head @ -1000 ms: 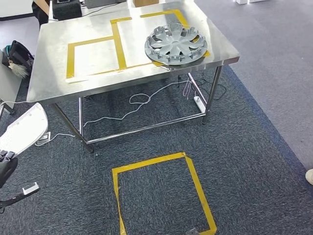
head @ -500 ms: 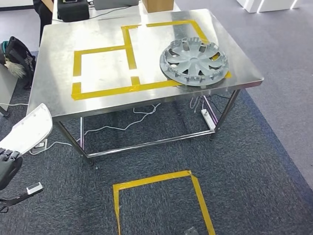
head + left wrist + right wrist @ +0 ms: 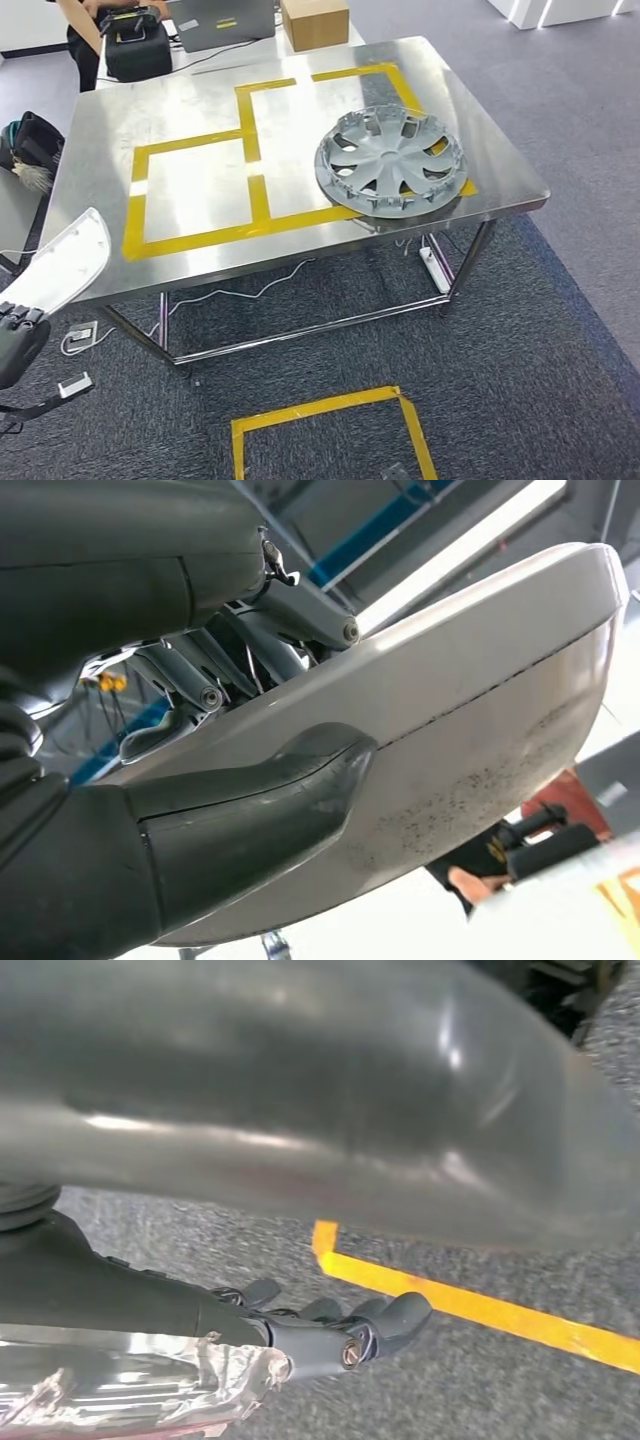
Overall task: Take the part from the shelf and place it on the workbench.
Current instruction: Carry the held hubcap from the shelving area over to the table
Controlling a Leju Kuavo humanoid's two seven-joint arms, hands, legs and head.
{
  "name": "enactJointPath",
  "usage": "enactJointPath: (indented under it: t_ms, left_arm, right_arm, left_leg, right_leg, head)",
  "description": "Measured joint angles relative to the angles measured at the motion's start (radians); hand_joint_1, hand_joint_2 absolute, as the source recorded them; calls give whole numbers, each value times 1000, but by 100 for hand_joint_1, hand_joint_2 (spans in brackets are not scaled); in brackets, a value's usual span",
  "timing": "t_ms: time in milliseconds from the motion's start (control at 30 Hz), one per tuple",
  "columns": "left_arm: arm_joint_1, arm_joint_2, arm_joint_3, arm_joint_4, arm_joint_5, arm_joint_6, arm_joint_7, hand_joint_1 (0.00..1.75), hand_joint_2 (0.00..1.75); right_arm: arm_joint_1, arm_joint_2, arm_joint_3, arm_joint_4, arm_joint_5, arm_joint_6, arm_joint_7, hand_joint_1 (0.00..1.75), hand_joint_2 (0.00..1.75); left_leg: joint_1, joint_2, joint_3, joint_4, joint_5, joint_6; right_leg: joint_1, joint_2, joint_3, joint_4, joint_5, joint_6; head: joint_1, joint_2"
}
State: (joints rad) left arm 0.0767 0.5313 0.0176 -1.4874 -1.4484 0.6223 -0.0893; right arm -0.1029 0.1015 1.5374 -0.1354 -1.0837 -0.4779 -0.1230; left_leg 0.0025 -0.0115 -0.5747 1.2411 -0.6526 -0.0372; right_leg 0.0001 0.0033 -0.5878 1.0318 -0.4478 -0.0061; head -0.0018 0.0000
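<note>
L hand (image 3: 173, 810) w/ smooth white part (image 3: 468, 710)

1. We see a steel table (image 3: 98, 140) on tube legs, marked with yellow tape rectangles (image 3: 256, 195).
2. Dark grey carpet (image 3: 528, 380) carries a yellow tape square (image 3: 317, 408).
3. White cables (image 3: 249, 292) and a power strip (image 3: 432, 265) lie beneath the table.
4. A cardboard box (image 3: 315, 20) and a black bag (image 3: 137, 45) sit behind the table.
</note>
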Motion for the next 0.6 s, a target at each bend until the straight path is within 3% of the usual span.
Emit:
enactJointPath:
  t_ms: [33,67,100,167,233,333,400,500,533,567,600]
  left_arm:
    - [3,-3,0,0,7,-2,-2,175,175]
    - [6,-6,1,0,14,-3,-4,175,175]
    - [9,-7,2,0,20,-3,-6,175,175]
    - [15,-10,5,0,28,-4,-10,175,175]
    - [20,-13,9,0,32,-4,-13,175,175]
    - [25,-15,13,-2,35,-4,-17,175,175]
    - [26,-17,16,-5,37,-4,-17,175,175]
    - [28,-23,19,-7,41,-2,-18,175,175]
    - [30,-26,19,-7,42,-1,-18,175,175]
    - [32,-29,19,-7,43,-1,-18,175,175]
    - [33,-33,19,-7,43,-1,-18,175,175]
  right_arm:
    - [3,0,0,0,0,0,0,0,0]
    - [4,0,1,0,-1,0,0,0,0]
    - [5,0,1,0,-1,0,0,0,0]
    - [5,0,3,0,-1,-1,0,0,0]
    - [7,0,4,0,-1,-1,0,0,0]
    - [8,0,5,0,-1,-2,0,0,0]
    - [4,0,5,0,0,-3,0,0,0]
    - [3,0,6,0,1,-4,2,0,0]
    - [5,0,6,0,1,-4,3,0,0]
    - [6,0,6,0,1,-4,4,0,0]
    - [6,0,6,0,2,-4,4,0,0]
  left_leg:
    - [0,0,-29,10,-13,0]
    - [-1,0,-45,-6,-2,2]
    - [-1,0,-50,-47,36,6]
    - [-5,4,-42,-164,156,15]
    - [-10,9,-39,-235,226,22]
    - [-8,8,-31,-249,236,31]
    - [-1,8,-15,-258,232,40]
    - [1,8,4,-260,215,51]
    - [1,7,12,-260,208,51]
    - [1,6,21,-260,200,51]
    - [1,4,33,-260,192,50]
  right_leg:
    - [0,1,8,0,-8,-1]
    - [1,3,18,-1,-17,-1]
    - [1,4,29,-1,-26,-1]
    - [3,6,48,-1,-44,2]
    - [5,8,55,-3,-58,11]
    - [9,8,61,-12,-72,28]
    - [10,6,43,34,-100,39]
    - [6,4,-76,234,-171,49]
    - [5,4,-112,278,-171,50]
    - [5,5,-128,281,-147,51]
    - [5,5,-124,243,-103,51]
  head:
    - [0,0]
    - [0,0]
    - [0,0]
    - [1,0]
    - [0,0]
    - [-1,0]
    - [3,0]
    - [8,0]
    - [8,0]
    - [8,0]
    - [8,0]
